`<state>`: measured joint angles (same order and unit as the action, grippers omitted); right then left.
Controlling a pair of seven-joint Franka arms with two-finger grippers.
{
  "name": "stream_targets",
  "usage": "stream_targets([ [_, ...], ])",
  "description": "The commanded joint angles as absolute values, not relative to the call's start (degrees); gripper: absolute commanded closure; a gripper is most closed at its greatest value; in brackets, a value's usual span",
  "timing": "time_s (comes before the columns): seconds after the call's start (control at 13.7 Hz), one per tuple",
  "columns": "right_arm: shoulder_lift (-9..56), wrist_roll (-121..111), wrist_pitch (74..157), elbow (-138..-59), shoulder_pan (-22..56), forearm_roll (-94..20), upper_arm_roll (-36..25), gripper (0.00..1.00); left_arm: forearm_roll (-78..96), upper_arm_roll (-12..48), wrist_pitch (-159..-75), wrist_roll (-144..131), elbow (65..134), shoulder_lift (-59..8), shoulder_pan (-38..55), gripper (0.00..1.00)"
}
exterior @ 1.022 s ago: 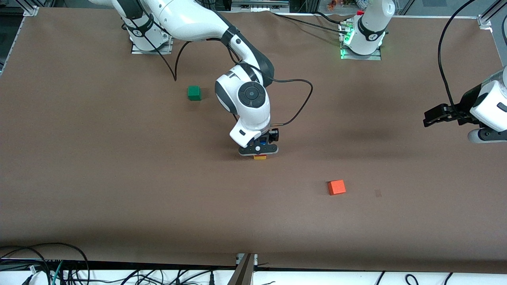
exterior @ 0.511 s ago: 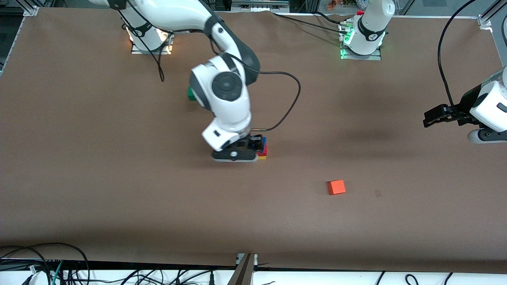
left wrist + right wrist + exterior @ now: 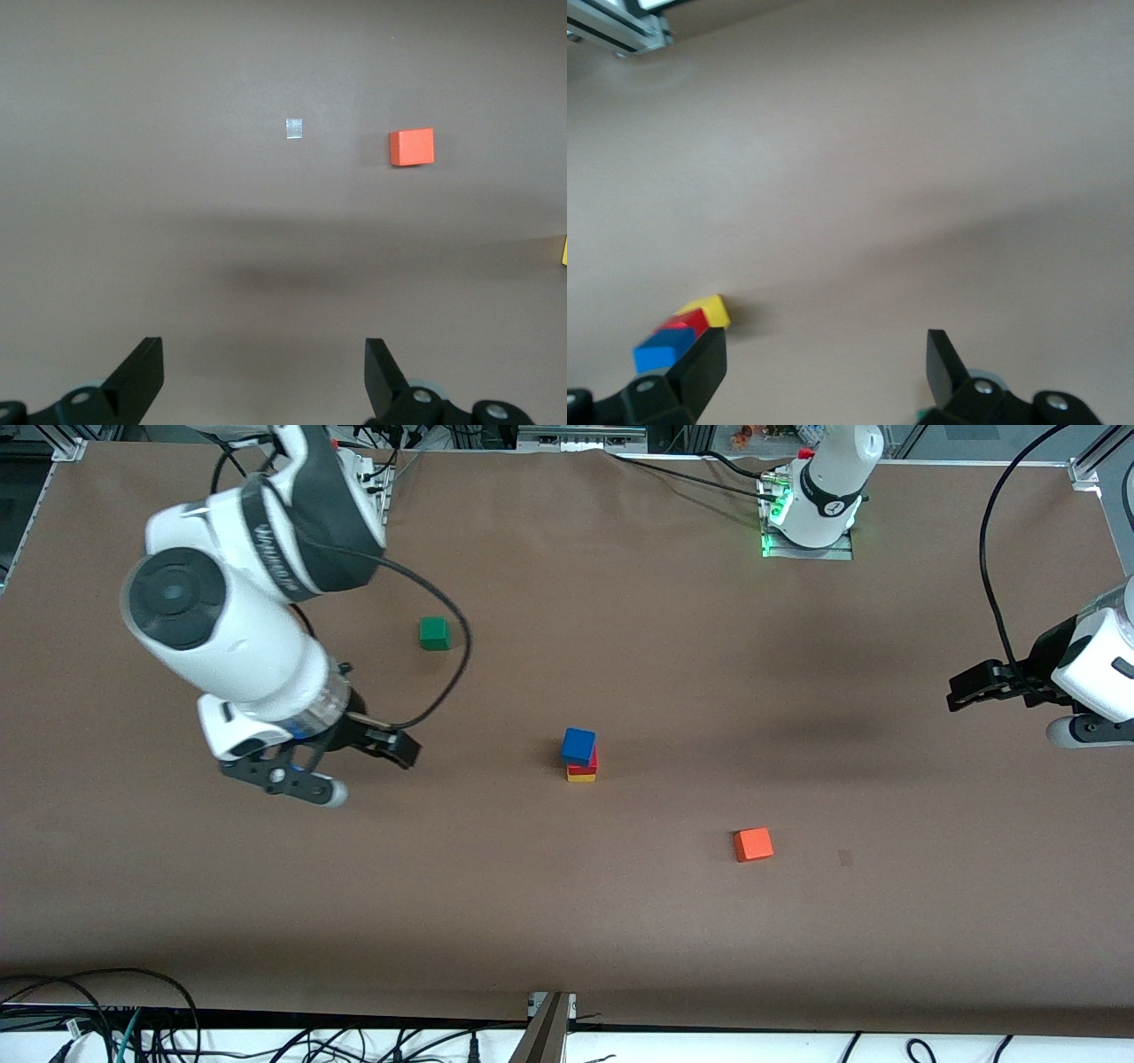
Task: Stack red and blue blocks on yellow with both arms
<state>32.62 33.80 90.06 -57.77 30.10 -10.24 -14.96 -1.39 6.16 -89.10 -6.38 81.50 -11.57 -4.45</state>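
we take the three-cube stack as our landmark: the yellow cube (image 3: 581, 777) sits on the brown table (image 3: 567, 921), the red cube (image 3: 585, 764) on it, and the blue cube (image 3: 578, 745) on top, set a little askew. nothing grips the stack. our right gripper (image 3: 372, 757) hangs over bare table toward the right arm's end from the stack, jaws wide and empty. our left gripper (image 3: 961, 691) waits over the left arm's end, well apart from the stack, jaws wide and empty too. an orange-red cube (image 3: 753, 844) lies nearer the front camera than the stack, toward the left arm's end. a green cube (image 3: 434, 633) lies farther from that camera than the stack.
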Motion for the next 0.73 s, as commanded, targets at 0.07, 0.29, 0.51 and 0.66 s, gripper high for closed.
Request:
stream_targets([
  [0.07,21.83,26.03,89.91,-71.41,25.67,-11.51,-14.85,0.00,-0.62,6.33,-89.30,-5.27,80.86,-11.78,-4.83,0.00],
  [0.29,14.35,22.60,90.26,-80.22,23.04,-10.37,-14.94,0.00,-0.53,6.33,-89.30,-5.27,80.86,-11.78,-5.01,0.00],
  [0.51,6.61,14.53,90.18,-88.75,15.41,-8.10,-11.36,0.00,-0.61,6.33,-89.30,-5.27,80.86,-11.78,-4.83,0.00],
  [0.66,1.96,13.45,90.44,-93.75,10.92,-5.20,-6.96,0.00,-0.53,6.33,-89.21,-5.27,80.86,-11.78,-4.92,0.00],
])
